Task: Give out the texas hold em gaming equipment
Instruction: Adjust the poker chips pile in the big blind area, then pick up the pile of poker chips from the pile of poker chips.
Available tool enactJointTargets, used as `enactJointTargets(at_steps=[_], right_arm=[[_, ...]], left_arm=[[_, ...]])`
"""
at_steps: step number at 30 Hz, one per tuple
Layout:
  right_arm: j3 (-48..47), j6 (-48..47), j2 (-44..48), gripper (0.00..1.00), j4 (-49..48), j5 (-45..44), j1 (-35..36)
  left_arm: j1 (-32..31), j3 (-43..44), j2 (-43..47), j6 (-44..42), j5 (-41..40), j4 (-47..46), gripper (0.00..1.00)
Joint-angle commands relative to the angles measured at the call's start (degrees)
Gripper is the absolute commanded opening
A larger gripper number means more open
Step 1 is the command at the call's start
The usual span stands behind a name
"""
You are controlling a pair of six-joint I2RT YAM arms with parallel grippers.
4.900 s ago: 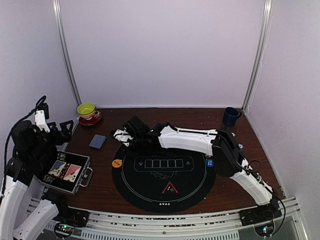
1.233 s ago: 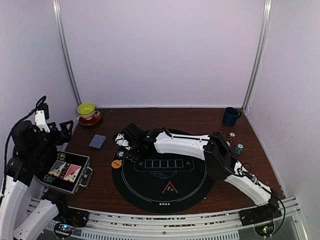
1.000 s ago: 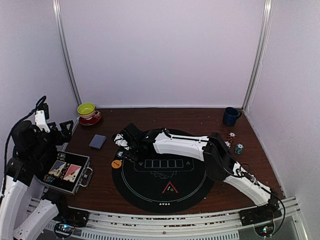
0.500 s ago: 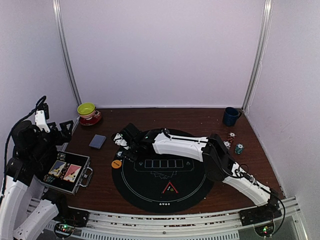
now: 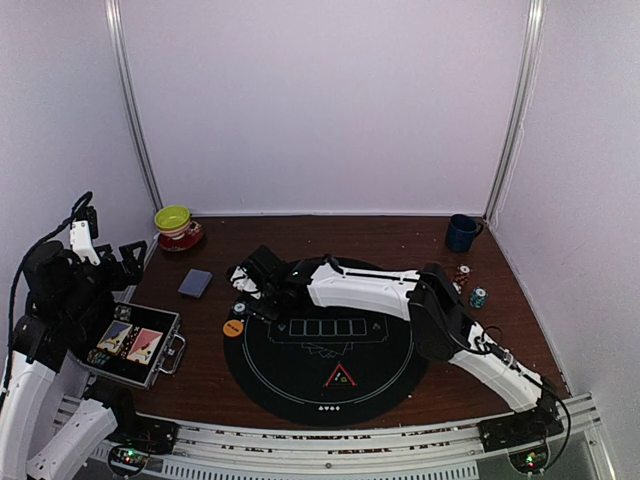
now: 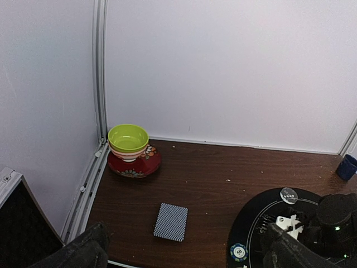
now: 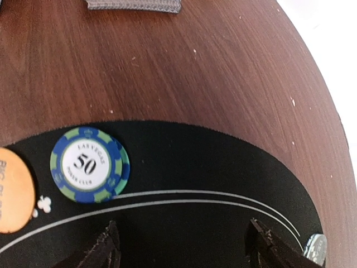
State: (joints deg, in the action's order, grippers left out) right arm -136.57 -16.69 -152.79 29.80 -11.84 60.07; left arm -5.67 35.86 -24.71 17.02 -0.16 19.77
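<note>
**A:** From above, what lies around the round black felt mat (image 5: 330, 345)?

**B:** The right gripper (image 5: 250, 283) hangs over the mat's far-left rim. From here I cannot tell how its fingers stand. A blue poker chip with green edge stripes (image 5: 240, 308) lies on that rim. An orange disc button (image 5: 233, 327) sits at the mat's left edge beside the chip. The red triangle marker (image 5: 340, 376) is on the mat's near middle. The grey-blue-backed deck of cards (image 5: 195, 283) rests left of the mat, and more small chips (image 5: 478, 297) lie off its right side.

**A:** And the left gripper (image 5: 128, 262)?

**B:** It is raised well left of the mat, above an open metal case (image 5: 165, 340).

**A:** What does its wrist camera show?

**B:** Its dark fingers (image 6: 78, 254) are spread wide, with nothing between them. The deck (image 6: 170, 221) lies flat just left of the mat (image 6: 262, 223), and the chip (image 6: 239, 252) is on the mat's edge. A yellow-green bowl (image 6: 128, 137) on its red saucer stands far left of the mat, by the wall.

**A:** And the right wrist camera?

**B:** The right gripper (image 7: 184, 240) is over the mat (image 7: 212, 178) with its fingers apart and empty. The chip (image 7: 89, 164), marked 50, lies flat just inside the mat's edge, touching neither finger. The orange disc (image 7: 14, 190) is just beside it.
</note>
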Motion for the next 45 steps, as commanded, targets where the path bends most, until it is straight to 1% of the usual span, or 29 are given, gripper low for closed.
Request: enactJointTargets(at_steps=[1,2,5,6,9,12,17,21,23,25,29,34,37,41,45], right_arm=[[7.8,-1.2,12.8,0.82,2.0,-1.6,-0.3],[10.5,-1.0,15.7,0.85,2.0,-1.4,-0.5],[18.2,0.4,24.6,0.91,3.0,0.6,-2.8],[20.3,1.2,28.3,0.93,3.7,1.6,-4.1],[26.9,2.9,34.6,0.99,6.2,4.4,-9.1],[32.8,4.7,41.7,1.00,8.1,8.1,-15.5],[47.0,2.4,51.4,1.00,6.5,11.4,-27.3],[53.5,1.7,55.5,1.00,7.9,15.1,-36.7],[56.8,0.8,57.3,1.00,7.7,15.6,-40.3],[60.6,1.0,59.2,1.00,5.2,15.3,-42.6],[64.1,0.2,60.7,1.00,3.8,11.8,-44.3],[65.7,0.1,62.8,1.00,4.5,12.7,-48.2],[68.4,-0.2,64.1,1.00,3.7,12.3,-50.0],[71.9,-0.9,65.1,1.00,2.6,11.8,-51.9],[73.0,-1.3,65.6,1.00,1.4,11.7,-53.3]], left_arm=[[0.4,-0.4,0.2,-0.7,0.4,-2.5,0.98],[0.5,-0.4,0.2,-0.6,0.4,-2.5,0.98],[0.4,-0.4,0.3,-0.6,0.5,-2.5,0.98],[0.5,-0.4,0.4,-0.7,0.5,-2.5,0.98],[0.5,-0.4,0.7,-0.7,0.4,-2.5,0.98],[0.5,-0.3,0.9,-0.7,0.7,-2.5,0.98],[0.4,-0.3,1.3,-0.6,1.1,-2.5,0.98],[0.5,-0.2,1.7,-0.8,1.0,-2.5,0.98],[0.4,-0.2,2.3,-0.8,0.8,-2.5,0.98],[0.4,-0.2,2.8,-0.8,0.7,-2.5,0.98],[0.4,-0.3,3.4,-0.8,1.3,-2.5,0.98],[0.5,-0.2,4.1,-0.8,1.5,-2.5,0.98],[0.4,-0.2,4.4,-0.8,1.5,-2.6,0.98],[0.4,-0.2,4.4,-0.8,1.8,-2.6,0.98],[0.5,-0.2,4.2,-0.8,1.9,-2.7,0.98]])
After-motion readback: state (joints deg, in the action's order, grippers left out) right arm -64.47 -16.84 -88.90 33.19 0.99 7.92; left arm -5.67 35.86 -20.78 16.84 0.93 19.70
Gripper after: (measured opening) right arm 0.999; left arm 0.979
